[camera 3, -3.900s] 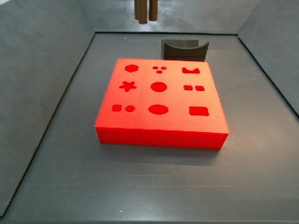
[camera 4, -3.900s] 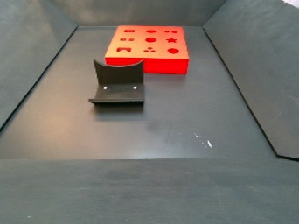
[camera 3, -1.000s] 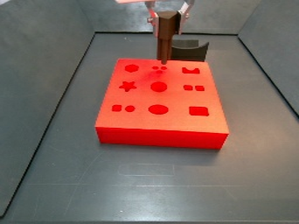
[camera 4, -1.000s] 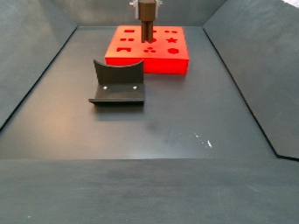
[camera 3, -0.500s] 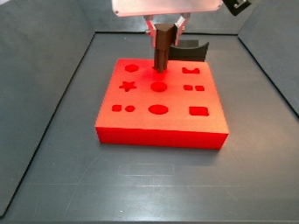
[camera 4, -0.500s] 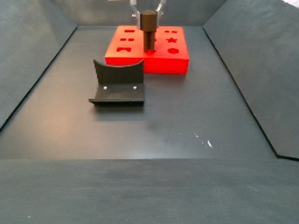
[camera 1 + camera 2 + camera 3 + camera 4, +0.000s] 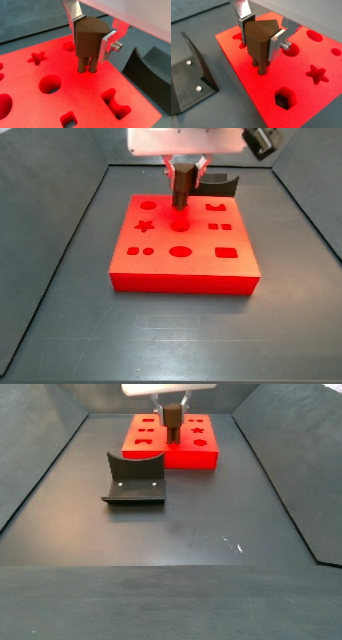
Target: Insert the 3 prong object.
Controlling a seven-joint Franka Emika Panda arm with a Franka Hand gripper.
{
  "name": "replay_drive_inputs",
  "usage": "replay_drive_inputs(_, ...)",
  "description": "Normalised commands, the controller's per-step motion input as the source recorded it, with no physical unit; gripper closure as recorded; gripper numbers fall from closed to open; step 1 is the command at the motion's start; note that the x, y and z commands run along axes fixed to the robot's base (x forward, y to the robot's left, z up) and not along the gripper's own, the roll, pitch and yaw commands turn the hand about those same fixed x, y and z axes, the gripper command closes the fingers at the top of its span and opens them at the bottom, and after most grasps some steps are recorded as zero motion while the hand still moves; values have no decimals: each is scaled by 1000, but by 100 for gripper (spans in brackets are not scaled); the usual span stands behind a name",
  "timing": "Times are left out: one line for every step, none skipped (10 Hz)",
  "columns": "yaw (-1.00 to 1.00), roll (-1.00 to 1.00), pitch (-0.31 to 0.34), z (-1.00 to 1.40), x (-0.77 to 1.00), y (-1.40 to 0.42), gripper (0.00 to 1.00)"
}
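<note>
The gripper (image 7: 93,36) stands low over the red block (image 7: 187,253), its silver fingers (image 7: 278,41) closed on the flat sides of the 3 prong object (image 7: 89,40), which hangs upright between them. In both wrist views the prongs already reach the block's top face and seem to enter the small round holes there, near the edge that faces the fixture (image 7: 135,479). In a side view the peg (image 7: 182,190) rises from the block's far half, among the cut-out shapes.

Judging by this, the grasp, the carry and the alignment are done and the insertion has begun. Left to do: press the peg fully down, open the gripper and lift away. How deep the prongs sit cannot be told.

The object is slim and dark brown, with a broad body flat at the top and thin parallel prongs below; 2 show clearly, the 3rd is partly hidden behind them. The block lies on the dark surface (image 7: 174,554).
</note>
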Motion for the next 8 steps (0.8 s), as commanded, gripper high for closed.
replay_drive_inputs(0, 169, 147, -409, 0, -71, 100)
replay_drive_inputs(0, 246, 194, -534, 0, -131, 100)
replay_drive_inputs(0, 223, 229, -529, 0, -140, 100)
replay_drive_inputs(0, 216, 223, -554, 0, -140, 100)
replay_drive_inputs(0, 93, 227, -449, 0, -49, 100)
replay_drive_inputs(0, 4, 19, -20, 0, 0, 100)
replay_drive_inputs(0, 51, 46, -237, -9, -23, 100)
replay_drive_inputs(0, 40, 30, -180, -29, -23, 100)
